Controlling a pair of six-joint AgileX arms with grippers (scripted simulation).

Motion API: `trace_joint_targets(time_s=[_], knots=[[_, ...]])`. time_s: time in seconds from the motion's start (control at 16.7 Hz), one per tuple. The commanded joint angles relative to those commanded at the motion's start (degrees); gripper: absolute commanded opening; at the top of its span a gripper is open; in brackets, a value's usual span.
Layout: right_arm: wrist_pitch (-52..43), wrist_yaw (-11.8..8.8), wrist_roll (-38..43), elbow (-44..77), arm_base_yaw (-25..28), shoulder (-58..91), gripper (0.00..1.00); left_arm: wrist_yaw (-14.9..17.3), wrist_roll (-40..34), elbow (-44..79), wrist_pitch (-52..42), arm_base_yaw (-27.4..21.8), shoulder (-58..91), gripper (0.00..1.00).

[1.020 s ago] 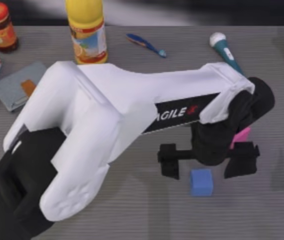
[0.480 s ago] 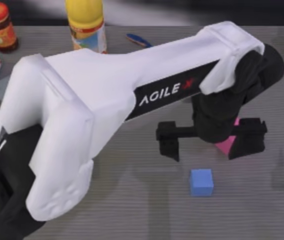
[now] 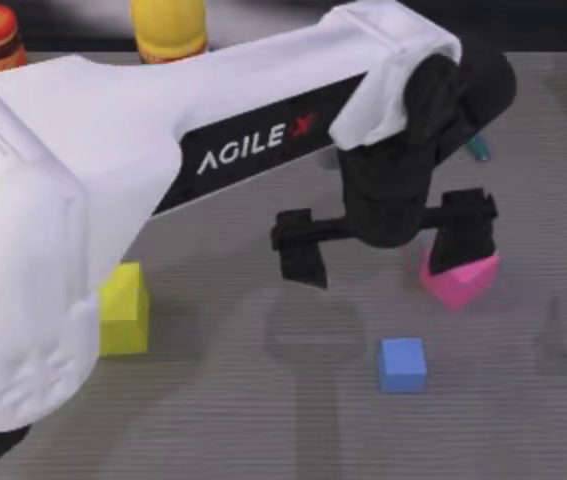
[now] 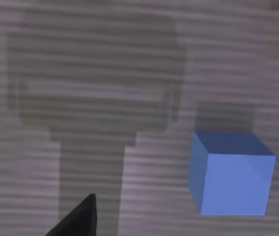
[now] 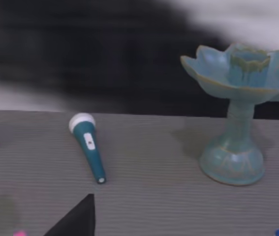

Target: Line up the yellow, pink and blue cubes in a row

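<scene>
Right of table centre, left gripper (image 3: 388, 243) hangs with fingers spread wide; one finger overlaps tilted matte magenta-pink cube (image 3: 460, 280), resting on table, contact unclear; it sits askew near small light-blue cube (image 3: 402, 363); large bright-yellow cube (image 3: 123, 309) far left.

Left arm (image 3: 113, 190): a bulky, rounded white shell that fills most of the top view, its broad near end softly moulded with shallow dimples. A black panel runs along the long link and carries the white lettering "AGILE" followed by a small red mark (partly cut off by the shell edge). The far end of the link closes in a white cap with raised ribs. Beyond it sits a matte black wrist housing, rounded and blocky. A black crossbar carries two square-sectioned black fingers (image 3: 303, 262). Each wrist view shows one dark, pointed, wedge-shaped finger tip (image 4: 77, 219).
</scene>
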Motion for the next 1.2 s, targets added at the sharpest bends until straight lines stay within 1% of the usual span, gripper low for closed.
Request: trace_joint_targets(time_s=[0.24,0.48,0.84,1.02,1.2], knots=[[-8.83,0.00,-2.23,13.95,3.01,16.08,1.00,-0.31,3.41,-15.57,9.18,8.19,-17.52,1.00],[-20.05,0.03,-5.07,30.91,6.73,39.01,1.00,-0.49,10.13,-37.27,21.21,18.57,-42.56,1.00],[-38.35,0.16,-9.53,56.72,12.57,75.25,1.00,-0.31,26.04,-73.04,40.83,34.04,-82.05,1.00],[-46.23,0.20,-11.42,68.08,15.11,89.61,1.00,0.10,34.83,-88.31,49.91,40.31,-98.42,1.00],[-52.61,0.17,-13.01,78.19,17.28,101.87,1.00,0.71,43.01,-100.13,58.05,45.30,-111.63,1.00]])
